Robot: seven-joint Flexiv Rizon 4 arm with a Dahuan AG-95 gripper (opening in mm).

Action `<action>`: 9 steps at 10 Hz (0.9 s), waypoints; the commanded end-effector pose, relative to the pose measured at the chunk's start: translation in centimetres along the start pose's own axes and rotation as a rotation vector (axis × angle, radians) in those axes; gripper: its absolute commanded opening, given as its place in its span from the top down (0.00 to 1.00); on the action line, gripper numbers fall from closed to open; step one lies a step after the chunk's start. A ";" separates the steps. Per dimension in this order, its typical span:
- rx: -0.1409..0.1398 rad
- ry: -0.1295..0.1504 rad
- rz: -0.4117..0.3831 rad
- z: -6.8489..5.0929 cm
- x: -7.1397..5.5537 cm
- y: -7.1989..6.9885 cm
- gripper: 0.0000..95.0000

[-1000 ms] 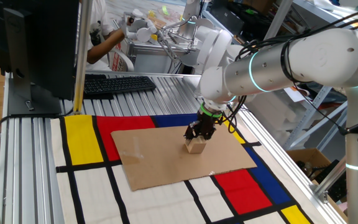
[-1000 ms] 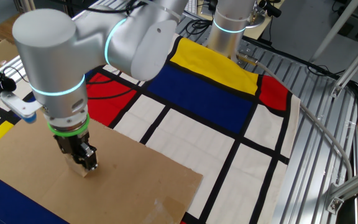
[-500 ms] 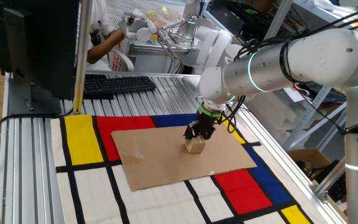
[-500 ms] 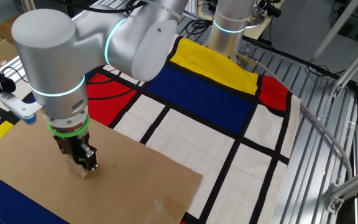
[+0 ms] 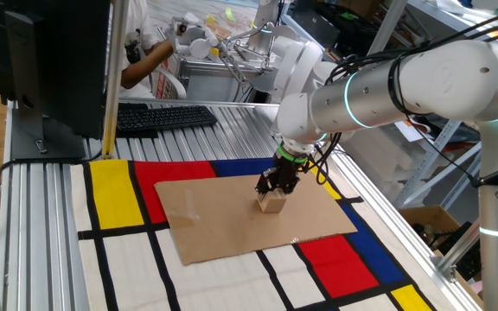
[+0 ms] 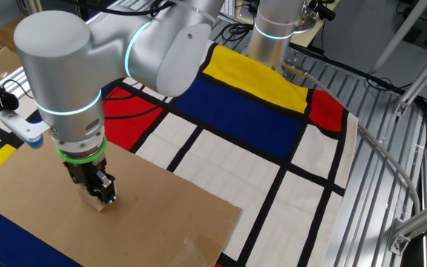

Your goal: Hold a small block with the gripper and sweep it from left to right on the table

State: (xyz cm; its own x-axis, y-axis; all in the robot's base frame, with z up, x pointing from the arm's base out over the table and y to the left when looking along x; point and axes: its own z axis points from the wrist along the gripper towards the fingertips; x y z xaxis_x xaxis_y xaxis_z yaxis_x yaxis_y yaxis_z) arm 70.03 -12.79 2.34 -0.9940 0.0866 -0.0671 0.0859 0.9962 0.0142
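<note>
The small tan wooden block [image 5: 272, 204] rests on the brown cardboard sheet [image 5: 223, 216], towards its right side in one fixed view. My black gripper [image 5: 277, 187] with the green ring stands straight down over the block, shut on its upper part. In the other fixed view the gripper [image 6: 98, 191] hides most of the block [image 6: 101, 203]; only a tan sliver shows below the fingers. The cardboard [image 6: 161, 208] lies on the red, yellow, blue and white mat [image 6: 236, 141] of the table.
A black keyboard [image 5: 164, 116] and a dark monitor [image 5: 54, 60] stand at the back left on the aluminium slats [image 5: 33, 207]. A person [image 5: 150, 47] sits beyond the table. Cables [image 6: 391, 159] run along the slatted right edge in the other fixed view.
</note>
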 end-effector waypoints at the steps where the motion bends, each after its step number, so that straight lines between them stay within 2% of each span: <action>1: 0.001 -0.001 0.001 -0.1 0.1 0.0 1.00; 7: 0.002 -0.008 0.001 0.2 0.2 0.1 1.00; 9: 0.014 -0.007 0.002 0.1 0.3 0.3 1.00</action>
State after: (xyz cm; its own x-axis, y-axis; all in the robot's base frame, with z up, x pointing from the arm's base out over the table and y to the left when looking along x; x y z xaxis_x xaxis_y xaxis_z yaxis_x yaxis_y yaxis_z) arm 69.72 -12.29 2.19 -0.9932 0.0885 -0.0751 0.0889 0.9960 -0.0019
